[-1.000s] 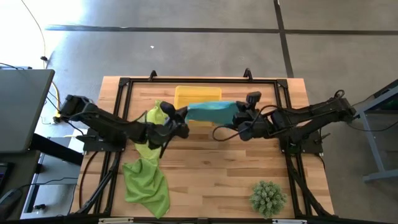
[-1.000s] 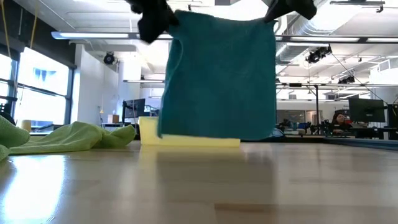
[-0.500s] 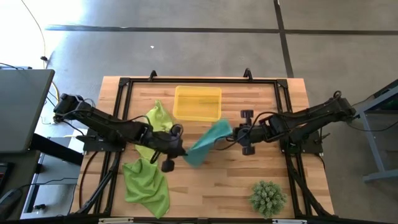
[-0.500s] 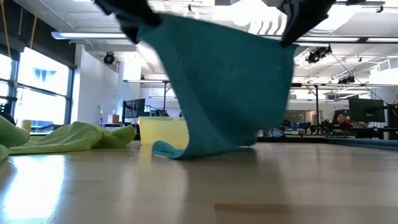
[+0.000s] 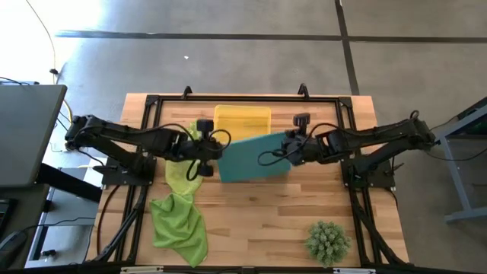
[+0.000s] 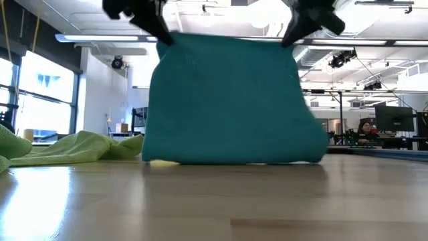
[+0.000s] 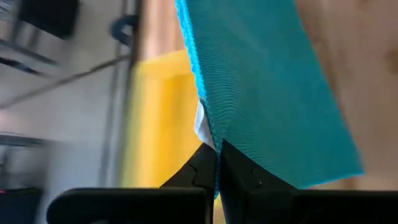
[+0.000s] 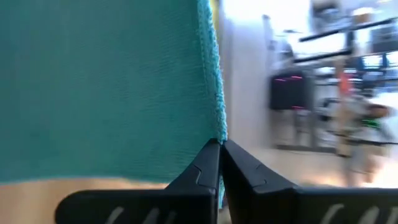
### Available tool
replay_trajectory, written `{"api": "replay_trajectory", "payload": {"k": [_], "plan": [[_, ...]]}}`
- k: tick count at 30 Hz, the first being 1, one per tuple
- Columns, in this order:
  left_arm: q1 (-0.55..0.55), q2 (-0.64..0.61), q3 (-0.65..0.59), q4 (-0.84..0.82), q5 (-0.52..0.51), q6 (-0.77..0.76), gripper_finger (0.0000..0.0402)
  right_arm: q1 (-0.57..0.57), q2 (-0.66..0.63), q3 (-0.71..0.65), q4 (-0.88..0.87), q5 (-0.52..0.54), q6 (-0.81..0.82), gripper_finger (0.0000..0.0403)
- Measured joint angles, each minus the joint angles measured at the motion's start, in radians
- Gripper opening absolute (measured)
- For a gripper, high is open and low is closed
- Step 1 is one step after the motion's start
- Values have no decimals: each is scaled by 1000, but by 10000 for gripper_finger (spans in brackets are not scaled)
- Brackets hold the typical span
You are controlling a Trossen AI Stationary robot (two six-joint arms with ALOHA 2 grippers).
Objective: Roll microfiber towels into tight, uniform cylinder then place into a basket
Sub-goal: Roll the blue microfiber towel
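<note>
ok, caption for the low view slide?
Both claws, left and right, hold the teal towel stretched upright, bottom edge touching the table.

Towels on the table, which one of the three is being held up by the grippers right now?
The teal towel, pinched at its top corners by the left gripper and right gripper. Both lime-green towels lie crumpled on the table, untouched.

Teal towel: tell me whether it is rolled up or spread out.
Spread out. The teal towel hangs as a flat sheet, the left claw and right claw each pinching a top corner, its bottom edge reaching the table.
</note>
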Motion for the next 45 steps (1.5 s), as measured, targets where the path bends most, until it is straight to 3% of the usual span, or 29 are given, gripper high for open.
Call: {"api": "replay_trajectory", "payload": {"k": [4, 7, 13, 19, 27, 31, 39, 45], "plan": [[-1, 0, 77, -43, -87, 92, 0, -4, 0, 65, -1, 116, -80, 0], [-15, 0, 115, -58, -113, 85, 0, 8, 0, 116, -4, 104, -52, 0], [-84, 68, 80, -58, 80, -171, 0, 59, 0, 53, -60, -248, 265, 0], [-226, 290, 46, -69, 208, -318, 0, 198, 1, -146, 71, -437, 504, 0], [-350, 505, 131, 2, 369, -357, 0, 303, 12, -315, 361, -695, 672, 0], [-372, 532, 176, 3, 389, -353, 0, 308, 29, -357, 426, -712, 688, 0], [-341, 522, 184, -48, 179, -353, 0, 280, 88, -400, 427, -677, 684, 0], [-269, 532, 156, -49, 250, -327, 1, 246, 101, -404, 395, -633, 654, 0]]}}
